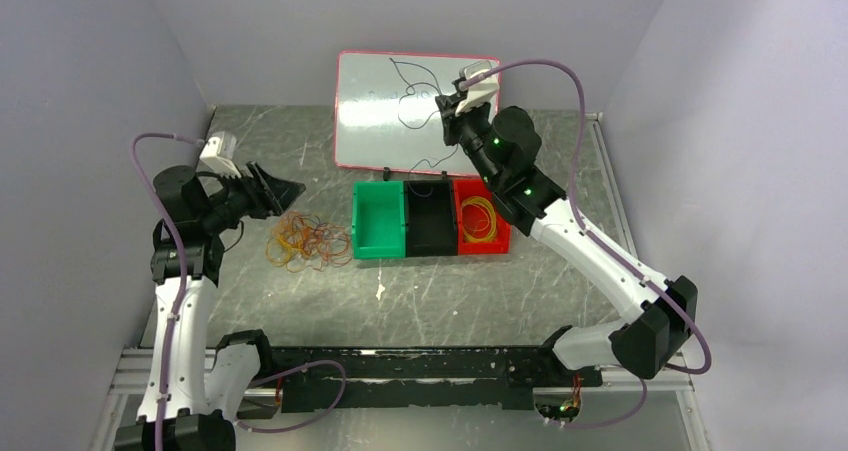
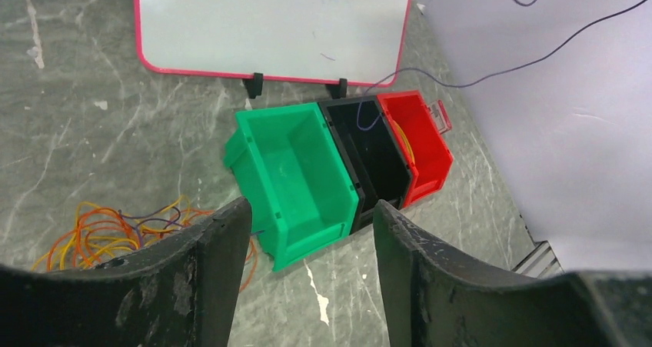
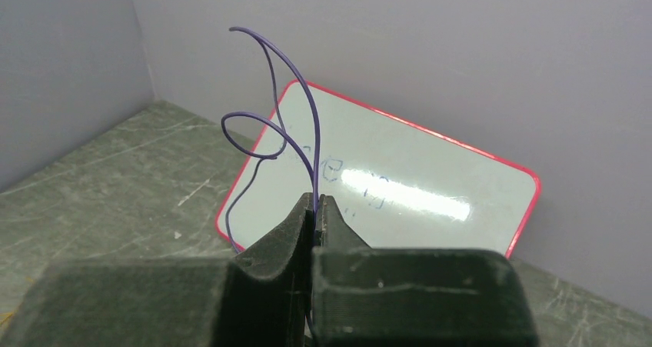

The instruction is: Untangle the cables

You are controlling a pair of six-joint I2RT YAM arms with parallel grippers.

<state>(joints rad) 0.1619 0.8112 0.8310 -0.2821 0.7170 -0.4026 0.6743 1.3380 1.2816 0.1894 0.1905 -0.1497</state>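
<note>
A tangled pile of orange-red, yellow and dark cables (image 1: 305, 241) lies on the table left of the bins; it also shows in the left wrist view (image 2: 108, 231). My left gripper (image 1: 285, 189) is open and empty, just above and left of the pile (image 2: 311, 212). My right gripper (image 1: 447, 106) is raised high in front of the whiteboard, shut (image 3: 317, 201) on one thin dark purple cable (image 3: 315, 174). That cable curls above the jaws, and its lower part (image 2: 492, 76) hangs down toward the black bin. More yellow and orange cables (image 1: 478, 219) lie in the red bin.
Three bins stand side by side mid-table: green (image 1: 378, 251), black (image 1: 430, 249), red (image 1: 482, 248). A red-framed whiteboard (image 1: 370, 91) leans on the back wall behind them. Grey walls close in on the left, the back and the right.
</note>
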